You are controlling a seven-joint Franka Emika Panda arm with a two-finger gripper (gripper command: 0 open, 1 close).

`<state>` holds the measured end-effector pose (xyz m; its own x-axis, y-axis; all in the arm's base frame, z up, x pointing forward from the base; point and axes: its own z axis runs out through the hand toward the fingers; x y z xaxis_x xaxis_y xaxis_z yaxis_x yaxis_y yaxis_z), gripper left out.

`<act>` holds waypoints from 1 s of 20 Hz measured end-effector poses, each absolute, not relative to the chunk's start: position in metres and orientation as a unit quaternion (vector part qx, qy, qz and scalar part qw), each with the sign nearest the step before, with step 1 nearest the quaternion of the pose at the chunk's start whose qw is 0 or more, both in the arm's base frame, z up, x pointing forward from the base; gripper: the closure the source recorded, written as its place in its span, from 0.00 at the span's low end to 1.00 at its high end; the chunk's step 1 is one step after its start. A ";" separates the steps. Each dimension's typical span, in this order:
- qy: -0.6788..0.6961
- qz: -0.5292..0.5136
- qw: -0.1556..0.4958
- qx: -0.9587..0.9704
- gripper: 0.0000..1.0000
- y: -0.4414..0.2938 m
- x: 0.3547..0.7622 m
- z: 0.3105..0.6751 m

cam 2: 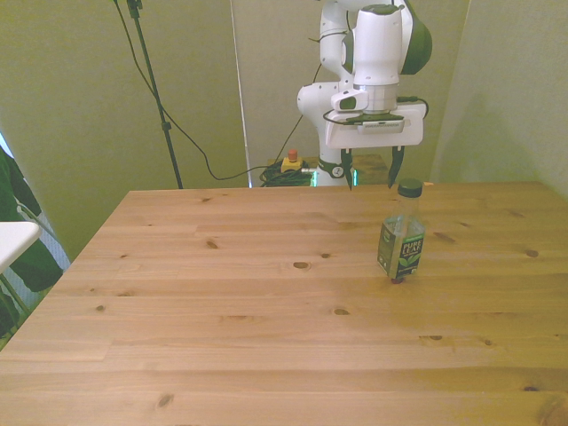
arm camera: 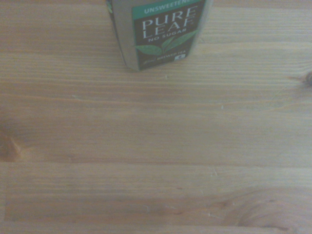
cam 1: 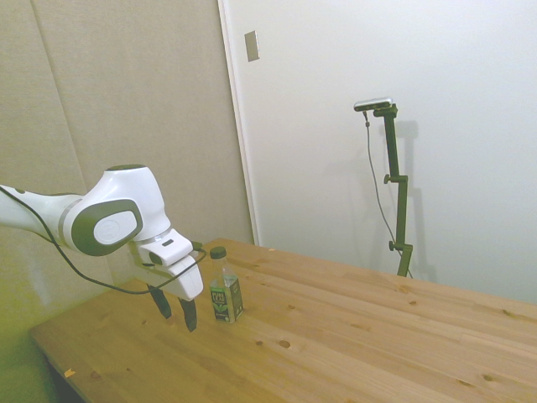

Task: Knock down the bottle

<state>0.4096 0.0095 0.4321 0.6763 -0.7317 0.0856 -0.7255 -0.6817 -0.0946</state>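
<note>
A small clear bottle (cam 1: 225, 290) with a dark cap and a dark green label stands upright on the wooden table (cam 1: 352, 336). In the front view the bottle (cam 2: 402, 235) is toward the front view's right. My gripper (cam 1: 174, 309) hangs just above the table, a short way from the bottle on the robot's side, and does not touch it. The fingers (cam 2: 347, 169) are spread apart with nothing between them, so the gripper (cam 2: 370, 169) is open. The wrist view shows the bottle's lower label (arm camera: 158, 31) from close by, with bare wood around it.
The table top (cam 1: 59, 357) lies below the gripper in the side view. A wall and a door panel (cam 1: 352, 126) stand behind the table. In the front view a dark garment (cam 2: 18, 222) hangs at the far left, off the table.
</note>
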 end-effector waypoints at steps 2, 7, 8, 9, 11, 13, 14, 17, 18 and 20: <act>0.399 -0.057 0.026 -0.915 1.00 0.008 0.409 0.431; 0.397 -0.075 0.031 -0.914 1.00 0.009 0.418 0.450; 0.396 -0.080 0.031 -0.914 1.00 0.010 0.422 0.457; 0.395 -0.085 0.028 -0.914 1.00 0.011 0.426 0.462; 0.390 -0.092 0.023 -0.916 1.00 0.015 0.437 0.470; 0.383 -0.095 0.022 -0.919 1.00 0.021 0.449 0.474; 0.378 -0.098 0.019 -0.920 1.00 0.024 0.455 0.476; 0.367 -0.105 0.013 -0.924 1.00 0.032 0.469 0.480; 0.363 -0.108 0.012 -0.925 1.00 0.034 0.473 0.482; 0.355 -0.119 0.009 -0.927 1.00 0.037 0.480 0.488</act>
